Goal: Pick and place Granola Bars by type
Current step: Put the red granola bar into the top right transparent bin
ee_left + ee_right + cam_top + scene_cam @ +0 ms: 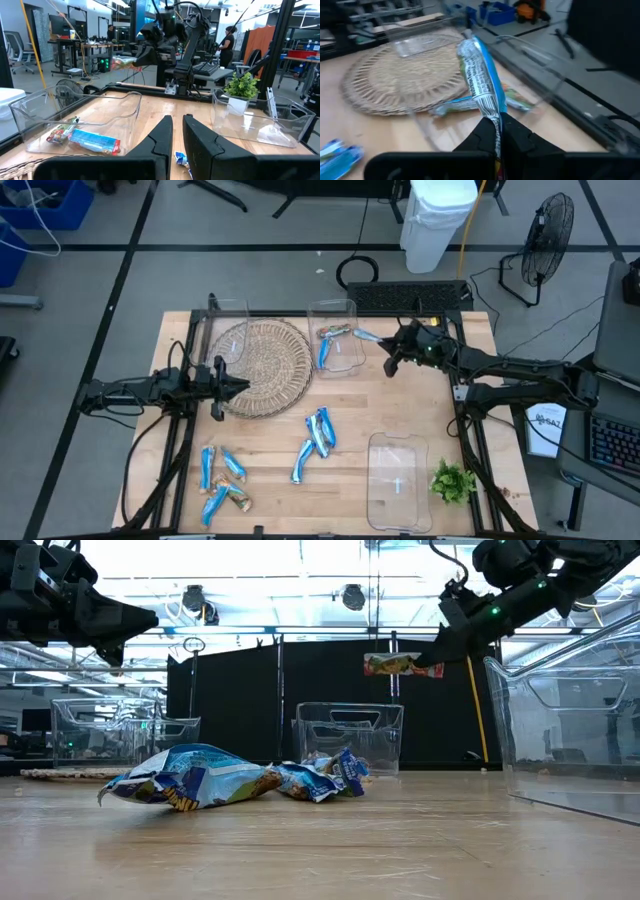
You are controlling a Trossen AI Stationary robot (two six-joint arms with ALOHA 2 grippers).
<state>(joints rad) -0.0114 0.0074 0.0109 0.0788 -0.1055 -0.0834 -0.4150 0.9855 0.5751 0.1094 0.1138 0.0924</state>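
My right gripper (386, 352) hangs above the table's far side, just right of a clear bin (345, 365), shut on a silver-and-blue granola bar (480, 75). In that bin lie a blue bar (324, 352) and a reddish-green one (335, 331). More blue bars lie flat on the table in a cluster at the middle (317, 435). Another cluster (220, 478), with a brownish bar among them, lies near the front left. My left gripper (243, 385) waits slightly open over the near edge of a woven mat (262, 365), holding nothing. My right gripper pinches the bar's crimped end (493, 119) between its two fingers. The fingers come from the table's right, slanting a little downward, in line with the bar. The bar (400, 664) sticks out beyond the fingertips, about level and lifted clear, beside the bin's right rim.
A second clear bin (228, 320) stands at the far left behind the mat. A third (398, 480) stands near the front right, with a green leafy sprig (452, 481) beside it. Bare wood lies between the bar clusters and the far bin.
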